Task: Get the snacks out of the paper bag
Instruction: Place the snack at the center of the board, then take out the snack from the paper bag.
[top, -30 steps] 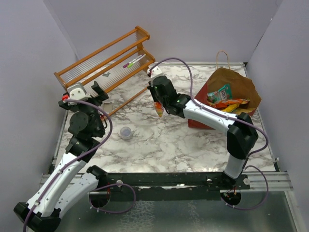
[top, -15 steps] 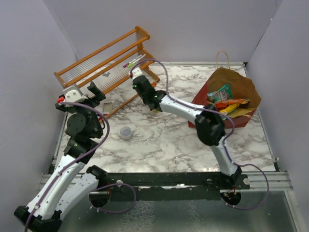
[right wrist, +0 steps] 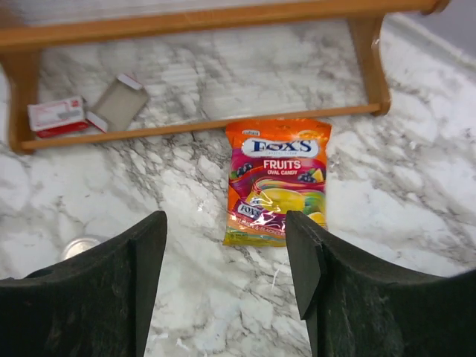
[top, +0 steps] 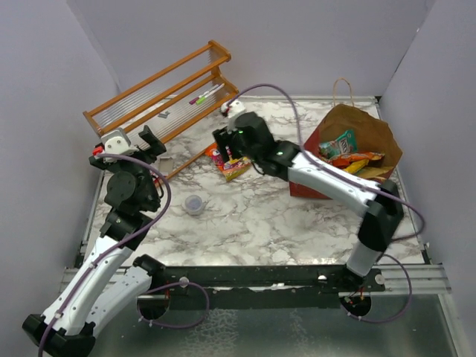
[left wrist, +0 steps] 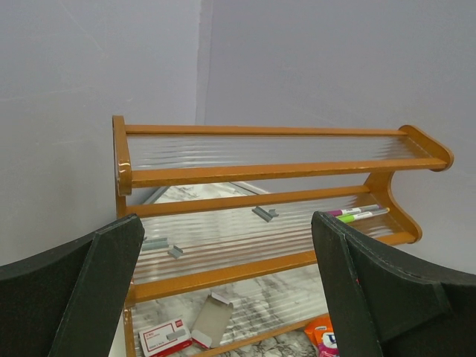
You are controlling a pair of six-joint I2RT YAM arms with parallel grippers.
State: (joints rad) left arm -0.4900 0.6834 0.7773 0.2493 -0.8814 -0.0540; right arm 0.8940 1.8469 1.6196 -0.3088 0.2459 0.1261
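An orange Fox's Fruits candy packet lies flat on the marble table in front of the rack. My right gripper hovers well above the table, open, with nothing between its fingers. The dark red paper bag lies open at the right, with more snacks showing in its mouth: a teal packet, an orange one and a yellow one. Over at the left, my left gripper is wide open and empty, facing the rack. A corner of the candy packet shows in the left wrist view.
A slatted wooden rack stands at the back left with two markers on it. A small red-and-white box and an open flap box lie under it. A clear round cup sits left of centre.
The right gripper was shut on the candy packet a second ago. It swung toward the rack and opened, and the packet now lies on the table. The left arm has barely moved.
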